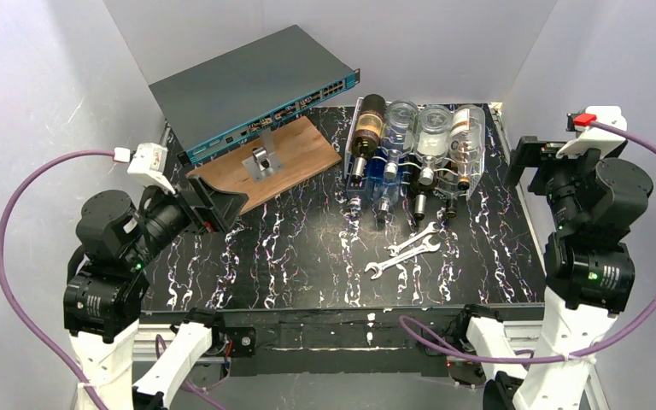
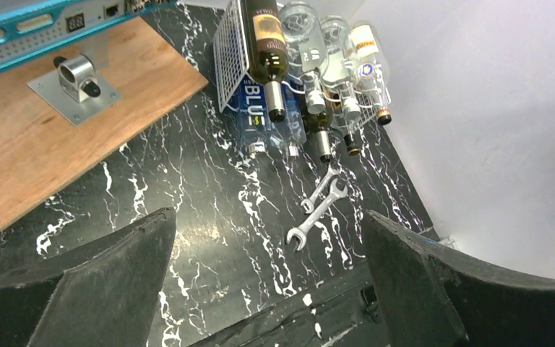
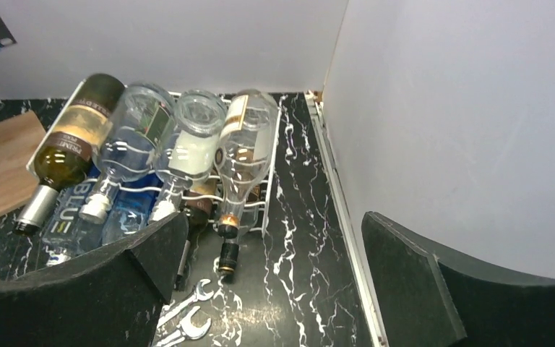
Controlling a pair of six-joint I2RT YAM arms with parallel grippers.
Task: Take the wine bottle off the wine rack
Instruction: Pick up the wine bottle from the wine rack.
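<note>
The white wire wine rack (image 1: 349, 141) stands at the back of the black marbled table, right of centre. A dark wine bottle (image 1: 367, 124) with a gold and black label lies in its upper row at the left end, neck toward me. Three clear bottles (image 1: 434, 132) lie beside it. The left wrist view shows the wine bottle (image 2: 264, 36) and the rack's mesh end (image 2: 231, 58) far ahead. My left gripper (image 1: 222, 203) (image 2: 267, 217) is open and empty, well left of the rack. My right gripper (image 1: 523, 162) (image 3: 274, 217) is open and empty, just right of the rack (image 3: 267, 202), with the wine bottle (image 3: 72, 141) at its far side.
A grey and teal network switch (image 1: 256, 85) leans at the back left over a wooden board (image 1: 295, 145) that carries a metal fitting (image 1: 260, 161). Two wrenches (image 1: 406, 252) lie in front of the rack. Blue-labelled bottles (image 1: 386, 184) fill the left part of the lower row. White walls close in both sides.
</note>
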